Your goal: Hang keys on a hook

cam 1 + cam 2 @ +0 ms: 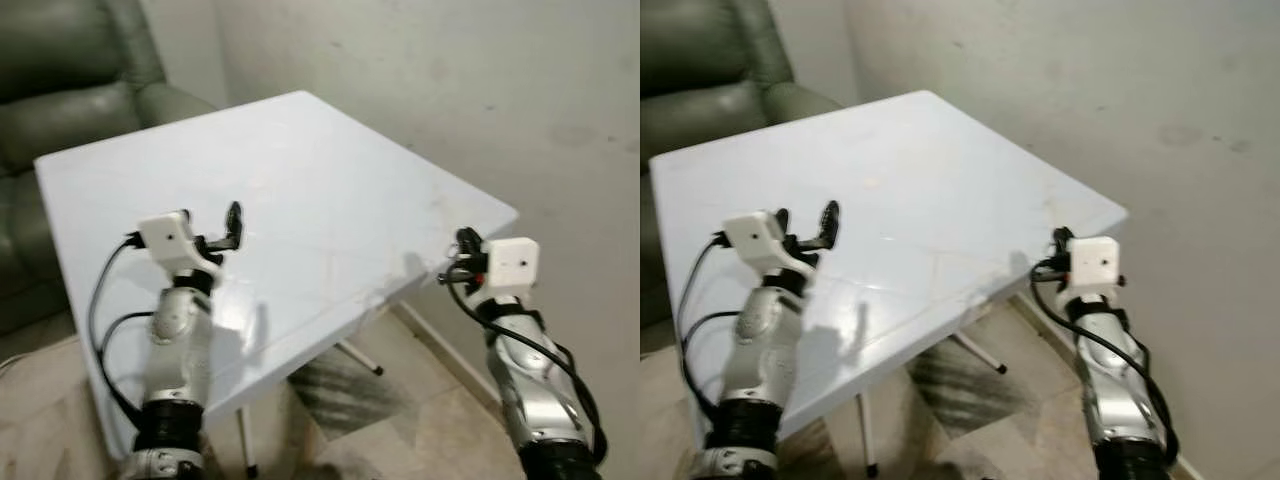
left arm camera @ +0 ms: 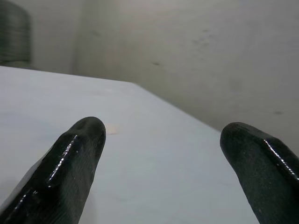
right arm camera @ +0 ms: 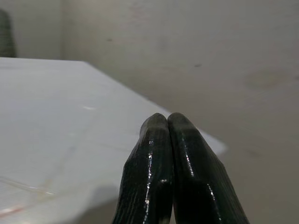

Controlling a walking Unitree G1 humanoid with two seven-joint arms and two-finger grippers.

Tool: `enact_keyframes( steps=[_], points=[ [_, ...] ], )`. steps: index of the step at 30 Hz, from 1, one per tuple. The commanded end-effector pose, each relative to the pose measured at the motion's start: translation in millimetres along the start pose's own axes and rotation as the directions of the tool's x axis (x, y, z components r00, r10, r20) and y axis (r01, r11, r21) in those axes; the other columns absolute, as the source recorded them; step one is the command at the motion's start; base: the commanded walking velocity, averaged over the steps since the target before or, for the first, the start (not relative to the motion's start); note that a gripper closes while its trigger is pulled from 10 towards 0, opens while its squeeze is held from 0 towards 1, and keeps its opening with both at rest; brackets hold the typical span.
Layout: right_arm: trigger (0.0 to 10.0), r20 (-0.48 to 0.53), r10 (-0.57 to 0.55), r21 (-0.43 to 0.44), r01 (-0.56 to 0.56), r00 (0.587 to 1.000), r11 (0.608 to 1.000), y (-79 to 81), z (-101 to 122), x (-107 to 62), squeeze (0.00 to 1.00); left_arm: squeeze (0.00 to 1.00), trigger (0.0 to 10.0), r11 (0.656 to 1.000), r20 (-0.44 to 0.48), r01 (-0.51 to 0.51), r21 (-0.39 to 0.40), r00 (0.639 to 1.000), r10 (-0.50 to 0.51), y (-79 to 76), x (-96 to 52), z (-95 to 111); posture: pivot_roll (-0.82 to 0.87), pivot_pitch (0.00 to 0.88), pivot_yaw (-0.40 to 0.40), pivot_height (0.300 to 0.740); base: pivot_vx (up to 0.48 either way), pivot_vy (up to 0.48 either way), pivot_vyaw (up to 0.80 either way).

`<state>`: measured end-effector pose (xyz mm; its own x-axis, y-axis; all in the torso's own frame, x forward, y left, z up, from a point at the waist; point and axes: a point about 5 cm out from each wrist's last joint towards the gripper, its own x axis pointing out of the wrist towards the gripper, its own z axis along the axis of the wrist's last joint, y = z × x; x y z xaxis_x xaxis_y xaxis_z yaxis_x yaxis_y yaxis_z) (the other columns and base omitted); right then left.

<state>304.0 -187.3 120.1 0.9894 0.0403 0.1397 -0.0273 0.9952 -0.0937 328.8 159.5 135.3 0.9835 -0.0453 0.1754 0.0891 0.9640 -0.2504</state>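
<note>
I count one white square table (image 1: 300, 190) before me, one dark green armchair (image 1: 60, 90) behind its far left corner, and two grippers of mine: left gripper (image 1: 222, 232) with fingers parted, right gripper (image 3: 169, 140) with fingers pressed together

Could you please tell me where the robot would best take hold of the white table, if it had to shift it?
Probably the thin front edge of the white table, approached from the robot's side: the flat top juts out past its legs. The left gripper hovers open over the table top; the right gripper is shut.
</note>
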Motion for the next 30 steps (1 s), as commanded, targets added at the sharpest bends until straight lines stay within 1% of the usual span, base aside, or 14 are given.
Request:
enact_keyframes(
  steps=[1,17,22,30],
  points=[
    [10.0,0.025,0.003,0.003,-0.003,1.000,1.000,2.0,6.7,2.7,0.00,0.00,10.0,1.000,0.012,-0.013,0.022,1.000,0.013,4.4,1.5,6.5,-0.02,0.000,-0.022,0.740,0.000,0.000,-0.78],
    [10.0,0.029,-0.008,0.007,0.008,1.000,1.000,1.4,8.9,3.7,0.00,0.00,10.0,0.999,-0.013,-0.018,0.027,1.000,0.018,3.8,2.1,6.2,-0.03,0.000,-0.022,0.740,0.000,0.000,-0.78],
    [10.0,0.029,-0.010,0.007,0.010,1.000,1.000,0.8,9.4,3.9,0.00,0.00,10.0,0.999,-0.041,-0.034,-0.006,0.999,0.034,4.5,2.9,4.2,-0.03,0.000,-0.024,0.740,0.000,0.000,-0.78],
    [10.0,0.030,-0.010,0.006,0.010,0.999,1.000,1.1,10.3,4.1,0.00,0.00,10.0,0.999,-0.060,-0.031,-0.007,0.998,0.031,3.5,3.8,3.6,-0.03,0.000,-0.023,0.740,0.000,0.000,-0.78]
  ],
)
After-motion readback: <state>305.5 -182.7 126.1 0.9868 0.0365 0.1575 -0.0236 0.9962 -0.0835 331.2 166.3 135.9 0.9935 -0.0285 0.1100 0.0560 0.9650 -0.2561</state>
